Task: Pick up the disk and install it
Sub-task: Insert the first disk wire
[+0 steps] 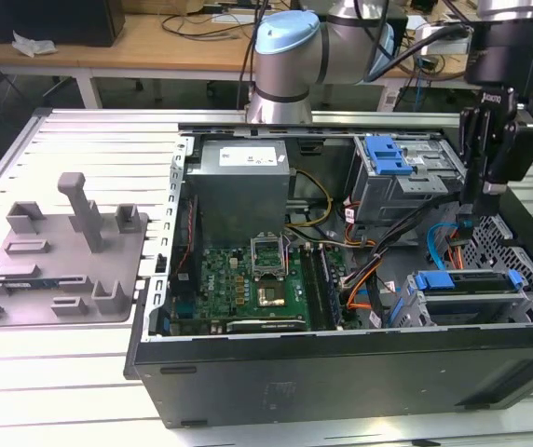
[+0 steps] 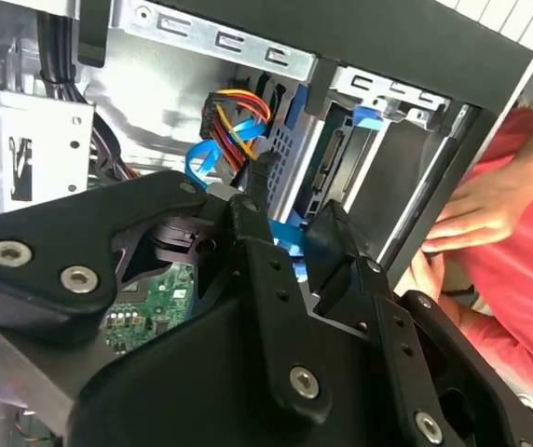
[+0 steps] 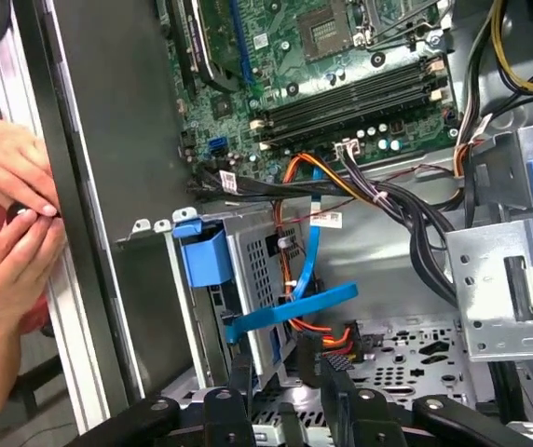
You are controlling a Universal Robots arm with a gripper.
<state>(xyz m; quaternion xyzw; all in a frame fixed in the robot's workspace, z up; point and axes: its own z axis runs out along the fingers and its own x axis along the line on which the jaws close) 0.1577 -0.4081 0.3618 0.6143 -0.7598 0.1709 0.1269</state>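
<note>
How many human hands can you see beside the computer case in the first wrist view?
2. The first hand lies at the outer edge of the computer case; the second hand sits close beside it. The picture's edge cuts both off.

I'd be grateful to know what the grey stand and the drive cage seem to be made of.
The stand looks like matte grey plastic: uniform dull colour, chunky moulded posts. The drive cage looks like bare sheet metal: silvery, perforated, folded edges. Its blue tab is probably plastic, evenly coloured and smooth.
</note>
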